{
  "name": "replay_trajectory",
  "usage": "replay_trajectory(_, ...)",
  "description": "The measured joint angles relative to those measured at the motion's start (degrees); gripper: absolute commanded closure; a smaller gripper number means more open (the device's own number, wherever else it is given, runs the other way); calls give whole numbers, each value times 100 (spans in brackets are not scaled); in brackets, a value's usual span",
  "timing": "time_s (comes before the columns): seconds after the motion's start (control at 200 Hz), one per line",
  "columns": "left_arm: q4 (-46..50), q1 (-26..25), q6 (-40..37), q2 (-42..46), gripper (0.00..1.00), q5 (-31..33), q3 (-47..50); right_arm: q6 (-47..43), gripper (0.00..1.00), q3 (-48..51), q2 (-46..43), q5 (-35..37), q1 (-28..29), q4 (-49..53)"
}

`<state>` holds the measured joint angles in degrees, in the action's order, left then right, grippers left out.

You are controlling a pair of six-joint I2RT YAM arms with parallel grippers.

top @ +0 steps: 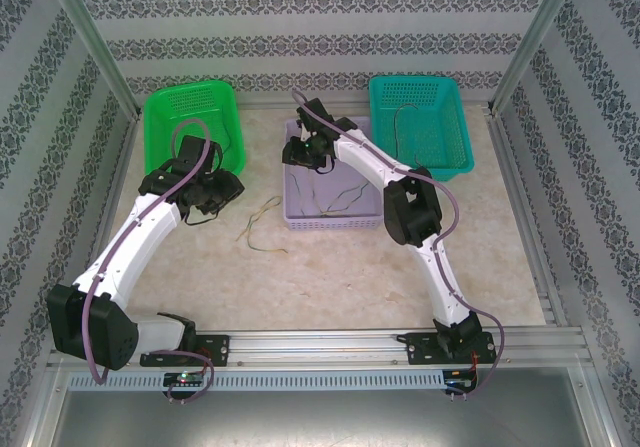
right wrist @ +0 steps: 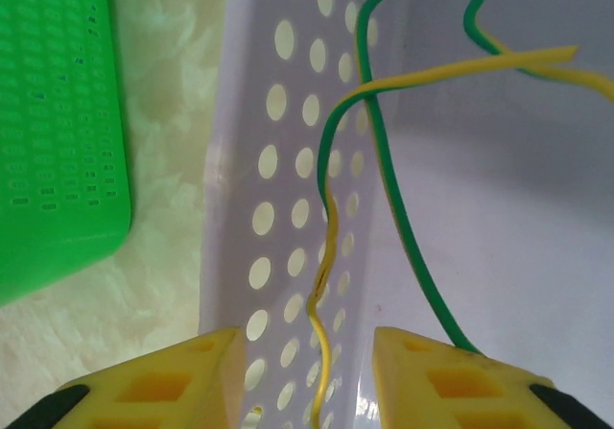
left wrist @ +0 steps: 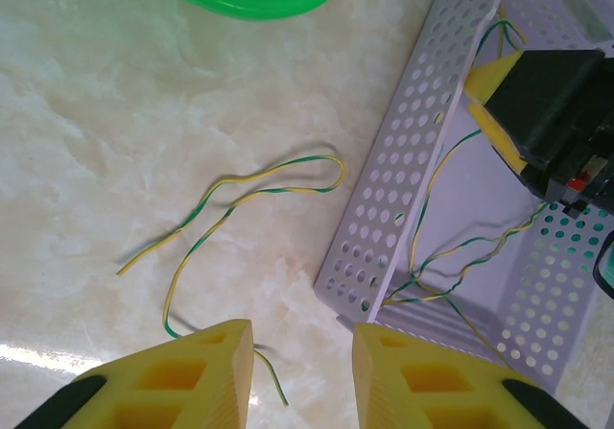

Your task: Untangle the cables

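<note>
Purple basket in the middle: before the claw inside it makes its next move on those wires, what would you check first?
1. Right claw open: ok, jaws stand apart.
2. Yellow-green wire lined up with it: ok, it runs between the jaws, ungripped.
3. Tangled wires in the purple basket separated: not ok, they cross and twist together.
4. Left claw free to help: ok, open with nothing in it.
5. Loose wire on the table out of the way: ok, it lies apart from the basket.
6. Wire snagged in the basket's holes: cannot tell.
</note>
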<state>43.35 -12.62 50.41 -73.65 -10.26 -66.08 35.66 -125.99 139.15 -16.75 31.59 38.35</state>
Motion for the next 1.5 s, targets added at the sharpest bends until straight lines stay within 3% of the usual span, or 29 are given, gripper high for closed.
replay_trajectory(0.195,4,0,282,15,54,-76,422,-116,51,122,-337,269,2,127)
replay_trajectory(0.37,-9,-13,577,-66,51,-415,1150,-297,50,680,-1316,682,4,166)
replay_trajectory(0.505,-197,-129,844,-339,50,-629,1639,-529,50,1587,-2411,1051,48,2)
replay_trajectory(0.679,-457,-466,817,-997,53,-599,1523,-710,50,3150,-3652,1211,260,-308)
replay_trajectory(0.934,-503,-723,540,-1690,55,-223,1421,-686,50,4332,-4280,1248,496,-350)
replay_trajectory(1.114,-684,-728,354,-1917,67,31,1419,-599,50,4378,-4450,1248,570,-420)
replay_trajectory(1.274,-649,-726,129,-2022,100,192,1392,-579,51,4411,-4583,1248,640,-452)
replay_trajectory(1.404,-605,-752,31,-1904,100,442,1357,-584,50,4463,-4601,1246,645,-455)
replay_trajectory(1.499,-470,-752,-234,-1217,100,669,1360,-658,50,4454,-4601,1217,645,-433)
